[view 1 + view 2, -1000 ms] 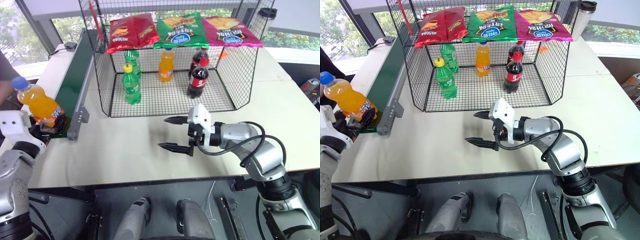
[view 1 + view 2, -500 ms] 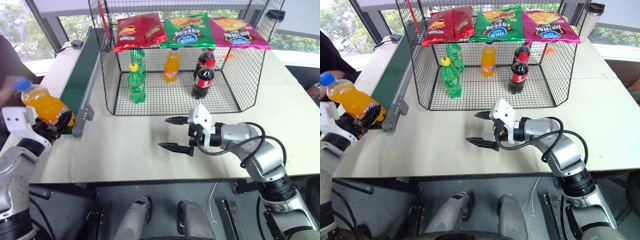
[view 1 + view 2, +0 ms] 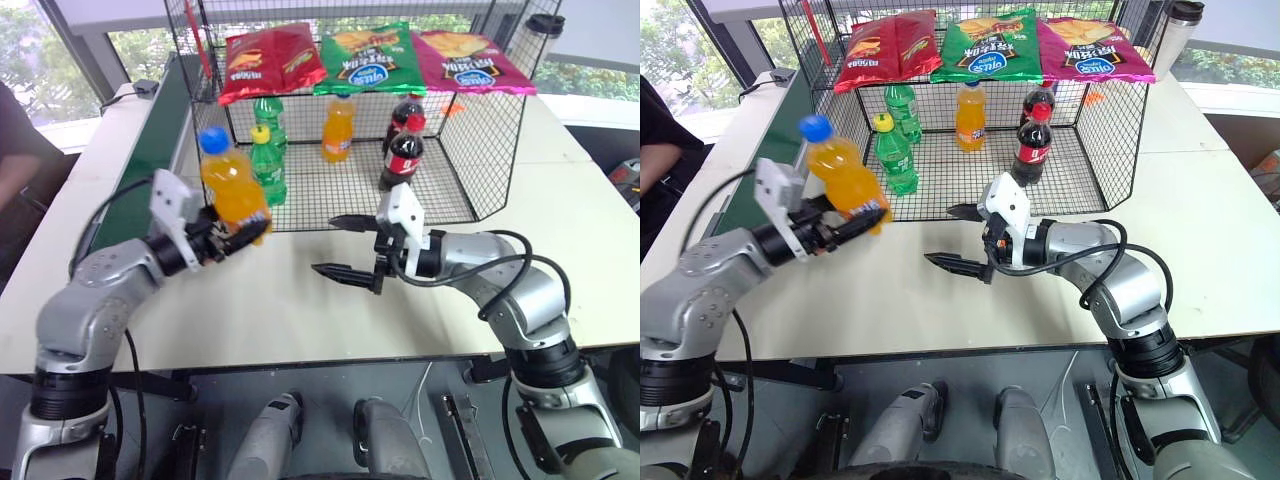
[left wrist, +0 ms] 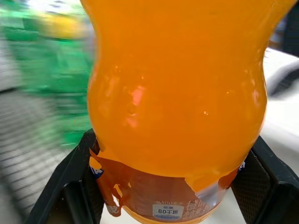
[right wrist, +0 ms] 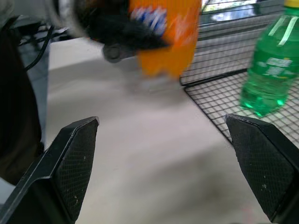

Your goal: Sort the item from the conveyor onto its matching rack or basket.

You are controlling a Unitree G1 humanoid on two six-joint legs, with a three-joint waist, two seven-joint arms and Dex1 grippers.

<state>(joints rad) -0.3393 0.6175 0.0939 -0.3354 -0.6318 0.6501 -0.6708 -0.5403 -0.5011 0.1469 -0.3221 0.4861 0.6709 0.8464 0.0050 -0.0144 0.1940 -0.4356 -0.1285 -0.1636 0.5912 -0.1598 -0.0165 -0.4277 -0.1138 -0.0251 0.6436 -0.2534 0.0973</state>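
**Bottle lifted off the belt and carried toward the cage**

Windows and greenery are seen behind a pale worktop [image 3: 300, 300], on which a large black wire cage [image 3: 470, 150] stands with its open front facing the robot. Along the worktop's left side the conveyor [image 3: 150, 160] is laid, and no item is seen on the stretch in view. A flat top shelf of the cage is loaded with three chip bags [image 3: 365, 58]; the lower compartment holds green bottles [image 3: 267, 165], an orange soda bottle [image 3: 336, 128] and cola bottles [image 3: 402, 152].

A second ago the soda bottle [image 3: 232, 185] was held at the near end of the belt, at the far left. It has since been swung to the right and is now held above the worktop, just before the cage's left front corner, roughly upright with its blue cap tilted slightly left. The left tool [image 3: 235, 228] is clamped on its lower body, at the label; in the left wrist view both fingers [image 4: 70, 186] are pressed against the bottle's sides. The right tool [image 3: 345, 245] is kept spread wide and empty, pointed toward the bottle.

Pickup is judged complete; either a handover or direct placement into the lower compartment appears to remain.
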